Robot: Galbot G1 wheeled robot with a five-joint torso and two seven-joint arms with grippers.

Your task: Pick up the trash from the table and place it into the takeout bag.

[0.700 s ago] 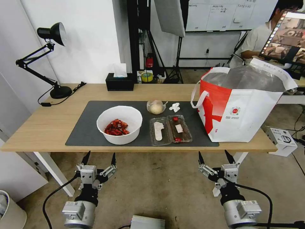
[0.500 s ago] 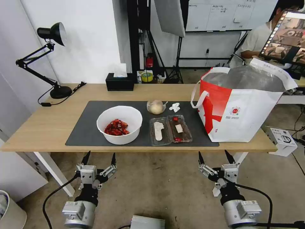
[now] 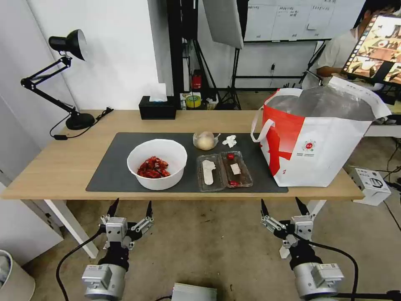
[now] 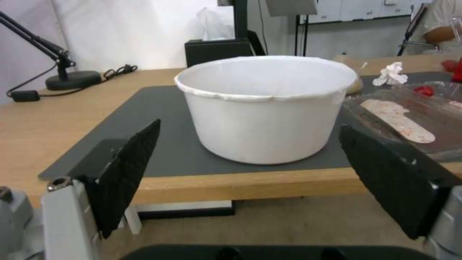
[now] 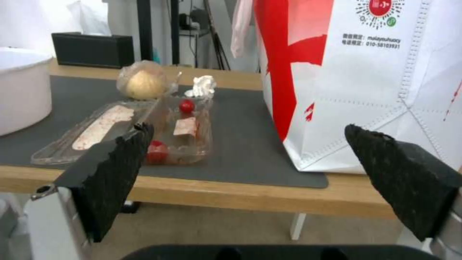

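On the table's (image 3: 62, 167) dark grey mat stands a white bowl (image 3: 157, 164) (image 4: 267, 108) holding red shells. To its right lies an open clear clamshell box (image 3: 224, 170) (image 5: 144, 131). Behind that sit a clear bag with a beige lump (image 3: 204, 140) (image 5: 143, 84) and a crumpled white tissue (image 3: 229, 140) (image 5: 202, 86). The white-and-red takeout bag (image 3: 317, 138) (image 5: 366, 83) stands open at the table's right end. My left gripper (image 3: 130, 207) (image 4: 255, 177) hangs open below the front edge, facing the bowl. My right gripper (image 3: 284, 205) (image 5: 260, 180) is open too, below the edge near the clamshell box and the bag.
A black tissue box (image 3: 157, 108) stands at the back edge, and a black desk lamp (image 3: 62, 79) at the back left with its cord on the wood. A white table leg (image 3: 71, 228) slants down left of my left arm. A small white box (image 3: 371, 184) lies on the floor at right.
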